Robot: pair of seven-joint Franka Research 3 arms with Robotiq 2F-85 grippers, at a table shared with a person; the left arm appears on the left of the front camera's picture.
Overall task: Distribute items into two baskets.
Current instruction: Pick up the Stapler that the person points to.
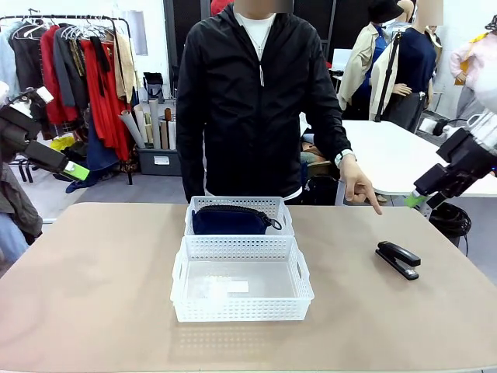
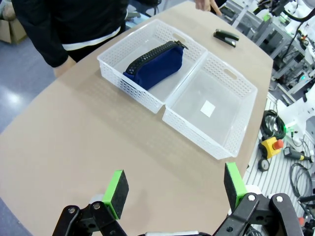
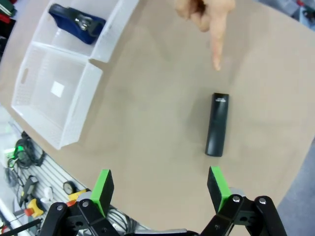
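Two white lattice baskets stand end to end at mid-table. The far basket [image 1: 281, 210] holds the navy zippered pouch [image 1: 230, 221], also seen as the pouch [image 2: 156, 65] and the pouch [image 3: 76, 22]. The near basket [image 1: 302, 289] holds only a small white label. The black stapler [image 1: 398, 259] lies on the table to the right, and the person's finger [image 1: 371, 203] points down at it. My left gripper [image 1: 74, 170] hangs open high at the left. My right gripper [image 1: 417, 200] is open above the table's right edge. In the right wrist view the stapler [image 3: 217, 124] lies just beyond the open right gripper [image 3: 161, 188].
The person in a black jacket [image 1: 256, 101] stands at the far edge behind the baskets. Bare tan tabletop [image 1: 93, 287] spreads left of the baskets. Cables and an emergency stop button [image 2: 270, 146] lie beyond the table edge in the left wrist view.
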